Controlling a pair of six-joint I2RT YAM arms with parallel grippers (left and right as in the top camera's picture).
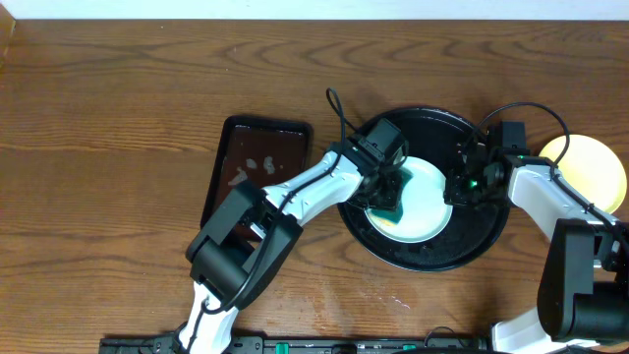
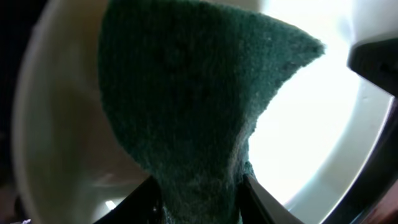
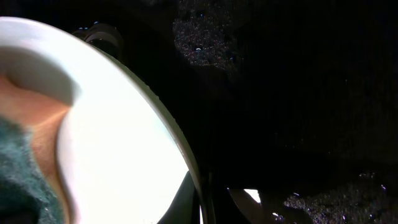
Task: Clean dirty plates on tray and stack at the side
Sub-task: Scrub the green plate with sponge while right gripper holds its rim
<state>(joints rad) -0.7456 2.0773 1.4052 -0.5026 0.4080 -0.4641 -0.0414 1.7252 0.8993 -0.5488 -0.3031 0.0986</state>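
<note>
A pale bluish-white plate point(image 1: 429, 200) lies on the round black tray point(image 1: 432, 262). My left gripper point(image 1: 389, 189) is closing on a dark green sponge point(image 2: 186, 93) and presses it onto the left part of the plate point(image 2: 311, 112). My right gripper point(image 1: 458, 189) is shut on the plate's right rim point(image 3: 118, 155), one finger on each side of the edge point(image 3: 208, 199). The wet black tray floor point(image 3: 298, 93) shows beside it. A pale yellow plate point(image 1: 590, 169) lies on the wooden table to the right of the tray. I see no other plate.
A smaller rectangular dark-brown tray point(image 1: 257, 167) with pale smears lies left of the black tray, under my left arm. Wood-grain tabletop point(image 1: 118, 147) stretches to the left and back. Cables loop above the black tray.
</note>
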